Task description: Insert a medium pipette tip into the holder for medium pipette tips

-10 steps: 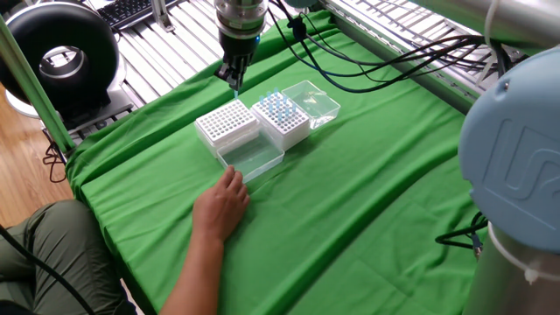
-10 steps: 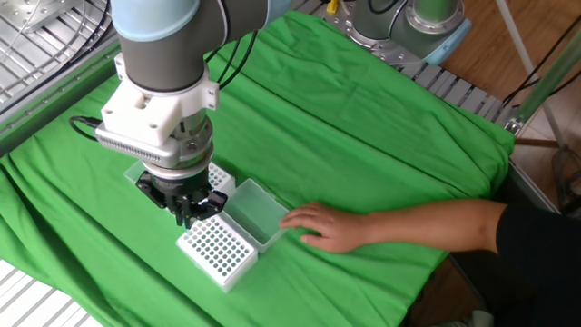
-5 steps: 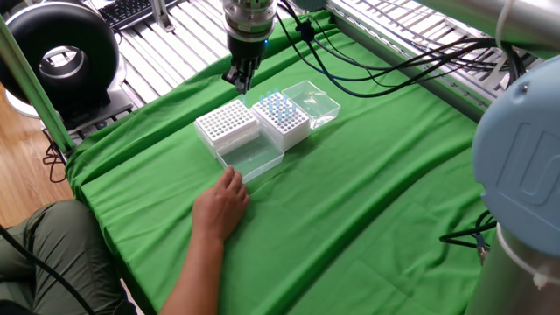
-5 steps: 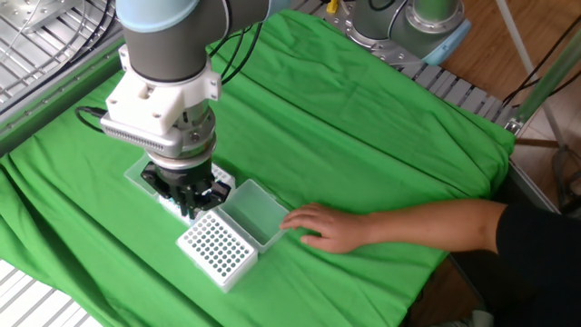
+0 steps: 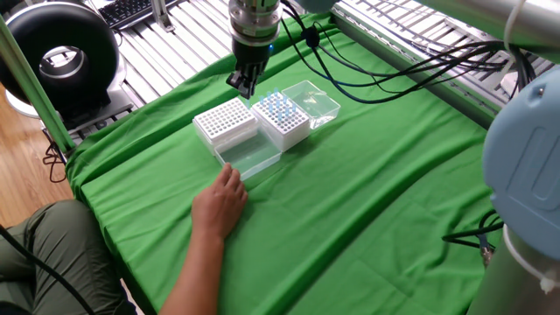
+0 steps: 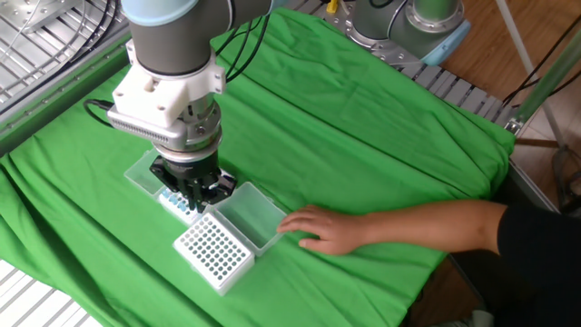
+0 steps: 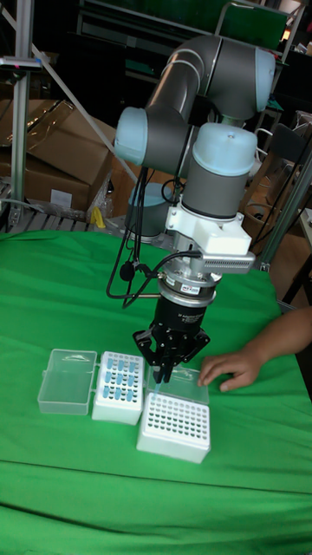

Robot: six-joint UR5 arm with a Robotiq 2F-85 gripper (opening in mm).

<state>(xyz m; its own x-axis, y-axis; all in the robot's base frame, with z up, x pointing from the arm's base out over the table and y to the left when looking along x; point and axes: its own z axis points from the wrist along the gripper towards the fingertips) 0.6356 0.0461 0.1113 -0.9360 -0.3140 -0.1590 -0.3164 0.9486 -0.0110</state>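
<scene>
My gripper point(image 7: 165, 371) hangs low over the gap between two racks, its fingers drawn close together on a thin pipette tip that points down and is barely visible. In the other fixed view the gripper point(image 6: 194, 194) covers part of the rack of blue tips point(image 6: 171, 200). That rack point(image 5: 282, 114) point(image 7: 119, 387) holds several blue tips. Beside it stands a white rack point(image 5: 226, 122) point(image 6: 214, 253) point(image 7: 174, 426) of empty holes. From the first fixed view the gripper point(image 5: 245, 85) sits above the far edge between both racks.
A person's hand point(image 5: 222, 201) point(image 6: 324, 227) point(image 7: 229, 368) rests on the green cloth next to a clear lid point(image 5: 253, 157) point(image 6: 251, 213). Another clear lid point(image 5: 313, 101) point(image 7: 68, 380) lies beyond the blue-tip rack. Cables hang behind the arm.
The gripper has shifted sideways from above the empty white rack toward the rack of blue tips. The hand and both racks stayed put.
</scene>
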